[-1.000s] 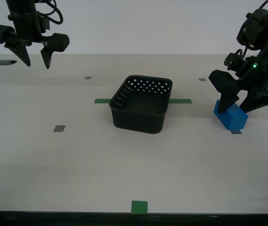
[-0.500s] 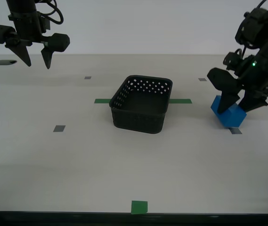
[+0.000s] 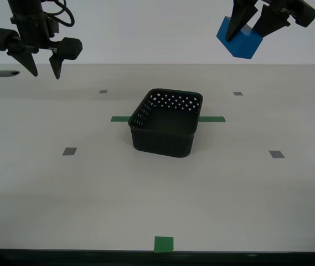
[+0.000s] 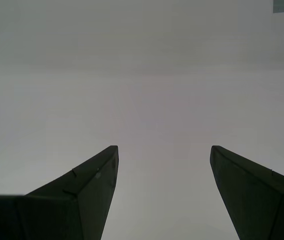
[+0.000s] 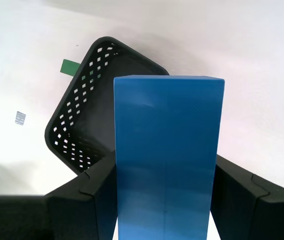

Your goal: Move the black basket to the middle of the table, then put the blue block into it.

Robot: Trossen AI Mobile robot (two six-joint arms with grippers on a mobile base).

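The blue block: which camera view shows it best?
The first wrist view: the blue block fills the frame, clamped in my first pincer. The exterior view shows it small, lifted high. The second wrist view misses it.

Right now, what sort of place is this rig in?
Likely a lab test bench, not a home or shop: a bare pale table marked with green tape and grey squares, a blank wall behind, and only the black basket and blue block as props.
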